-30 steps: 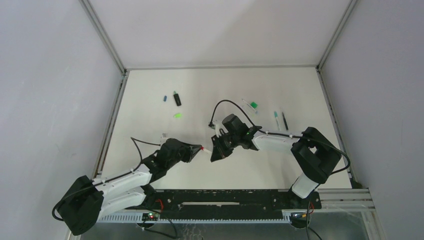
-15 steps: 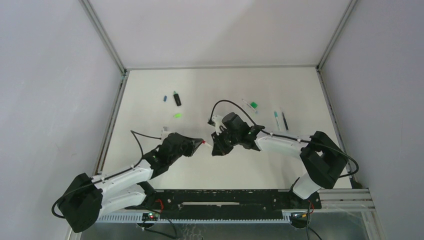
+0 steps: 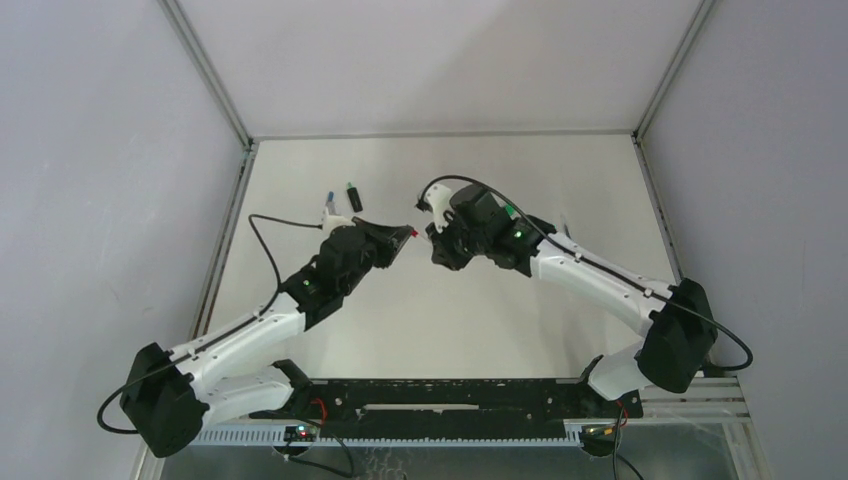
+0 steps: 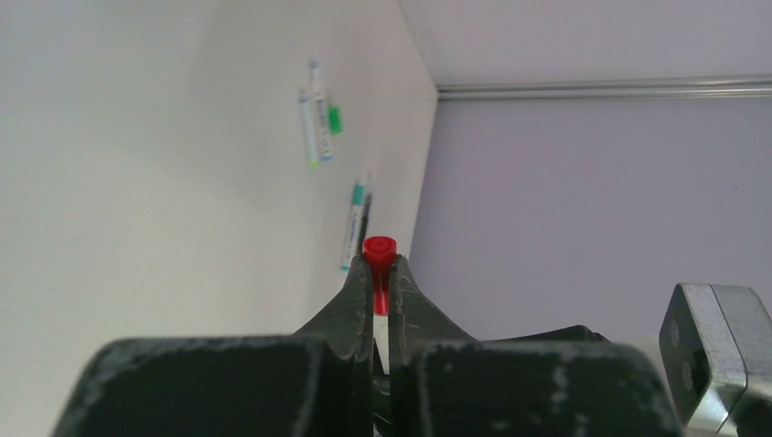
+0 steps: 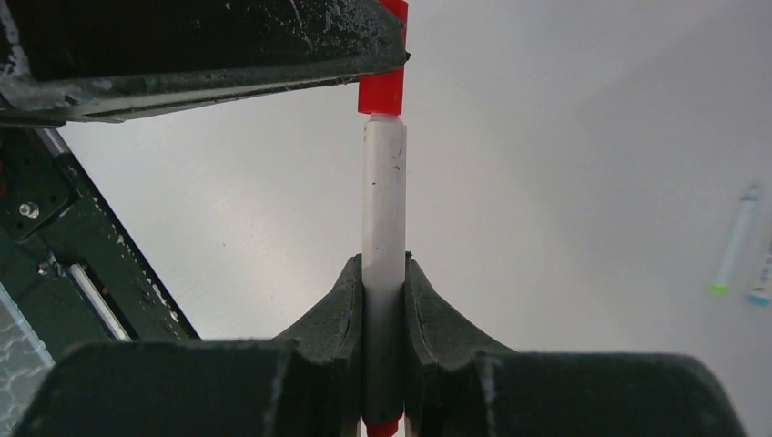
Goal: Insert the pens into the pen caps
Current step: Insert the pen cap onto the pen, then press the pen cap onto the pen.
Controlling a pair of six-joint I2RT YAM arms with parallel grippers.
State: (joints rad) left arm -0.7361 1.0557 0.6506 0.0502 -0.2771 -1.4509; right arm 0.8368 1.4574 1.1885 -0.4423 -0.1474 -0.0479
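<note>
– Pens job: status? Big stuff first.
– Your table (image 3: 450, 320) is plain white. Your left arm (image 3: 250, 335) and right arm (image 3: 600, 285) both stretch out over the middle of it. Their tips face each other and are close together.
– Grippers?
– Your left gripper (image 4: 380, 264) has its fingers (image 4: 357, 291) pressed in on the red cap (image 4: 380, 246). The cap sticks out past the tips. Your right gripper (image 5: 383, 264) has its fingers (image 5: 341, 309) clamped on the white pen (image 5: 384, 182). The barrel points straight out from the jaws, and a red end shows at the back between the fingers.
– Pen in the cap?
– You can't tell. In the right wrist view a red piece sits on the barrel's far end and runs behind the left finger. It could be the cap or the pen's own tip. The left wrist view shows only the cap's round end over the table. From the top, the cap and the right gripper are near each other.
– Loose items?
– Black marker (image 3: 354, 196) lies on the table's far left, with a small blue piece (image 3: 329, 198) just beside it. From the left wrist you see two pale pens (image 4: 307, 127) lying side by side on the table. A green cap (image 4: 335, 119) is right against them. Closer to the camera, a teal-ended pen (image 4: 353, 223) lies alongside a thin dark pen (image 4: 366, 214).
</note>
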